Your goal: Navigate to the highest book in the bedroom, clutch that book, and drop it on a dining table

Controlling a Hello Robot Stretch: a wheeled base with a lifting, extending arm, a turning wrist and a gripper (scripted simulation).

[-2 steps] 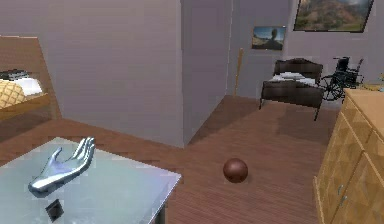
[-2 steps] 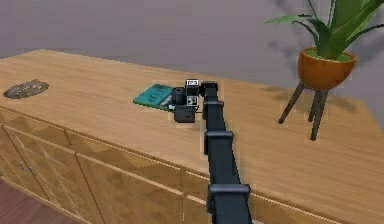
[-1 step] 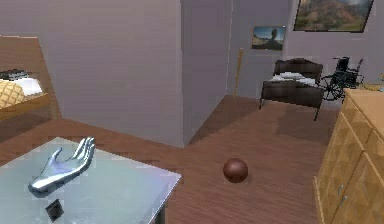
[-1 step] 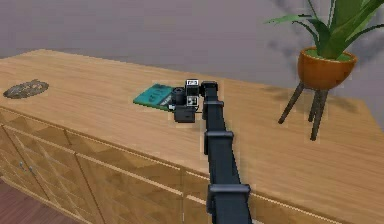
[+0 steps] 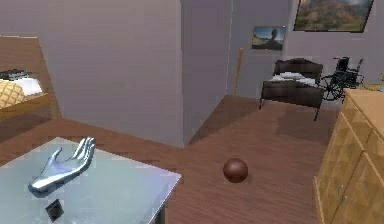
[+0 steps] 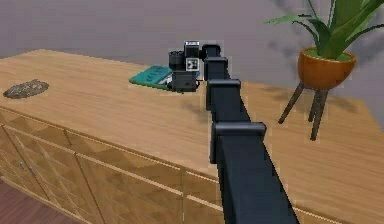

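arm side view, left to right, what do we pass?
flat round grey dish → teal book → gripper → potted plant on its stand

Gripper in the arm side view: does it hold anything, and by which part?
It cannot be told: the gripper is at a book that lies on the dresser.

Silver hand statue [image 5: 62, 166] on grey table [image 5: 122, 192], brown ball [image 5: 235, 170] on floor [image 5: 265, 135]
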